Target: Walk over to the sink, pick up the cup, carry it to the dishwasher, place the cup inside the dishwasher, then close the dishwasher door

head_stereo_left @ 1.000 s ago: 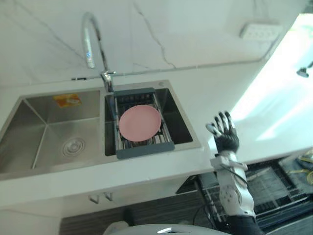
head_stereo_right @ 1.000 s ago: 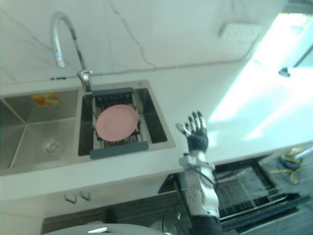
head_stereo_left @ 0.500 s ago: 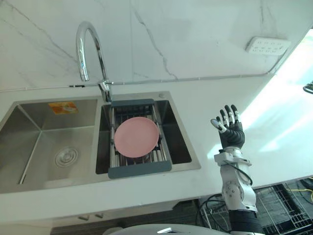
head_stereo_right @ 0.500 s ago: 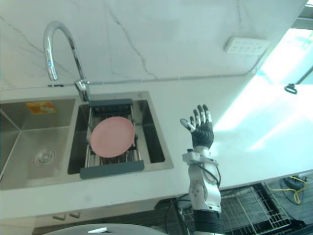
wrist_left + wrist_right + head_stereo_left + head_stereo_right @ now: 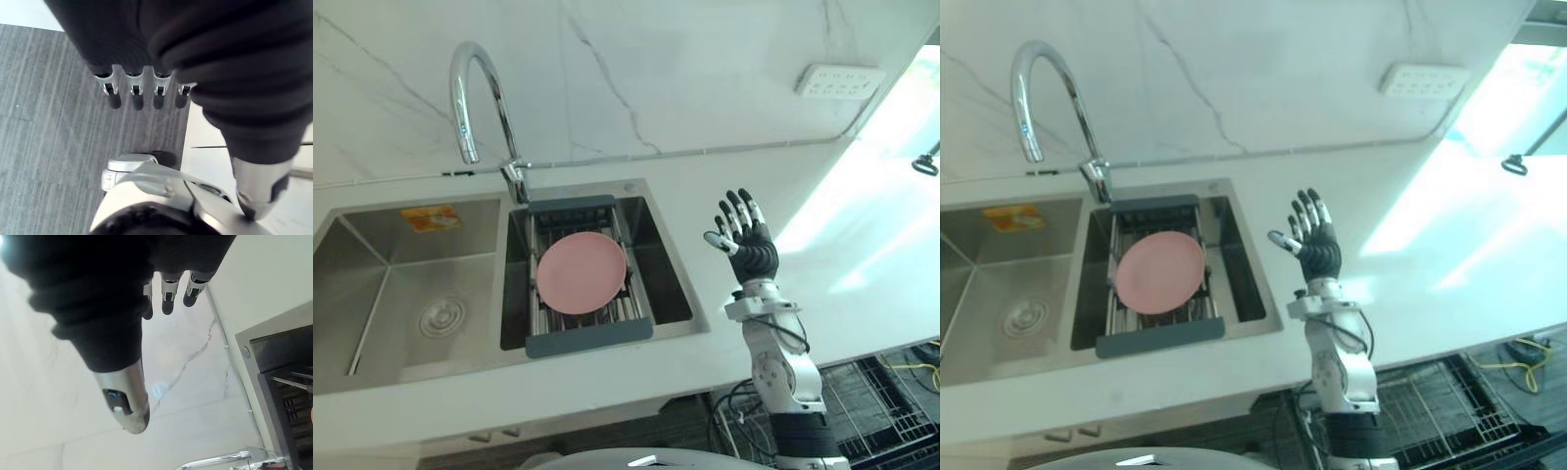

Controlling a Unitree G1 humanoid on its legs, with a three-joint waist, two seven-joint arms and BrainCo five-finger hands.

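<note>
- Pink, the round dish [image 5: 580, 272] reads to us as a plate more than a cup. It lies face up on the grey rack [image 5: 590, 334] across the right basin of the sink [image 5: 671, 279].
- We see the right hand [image 5: 749, 250] up over the white counter [image 5: 705, 196] just right of the sink, fingers spread and empty. The round dish lies to its left and lower.
- Our left hand [image 5: 135, 95] hangs above the floor [image 5: 49, 122], fingers straight and empty, so we judge the right hand nearer.

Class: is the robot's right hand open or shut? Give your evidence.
Open. The right hand is held up over the countertop, fingers straight and spread, thumb apart, holding nothing.
</note>
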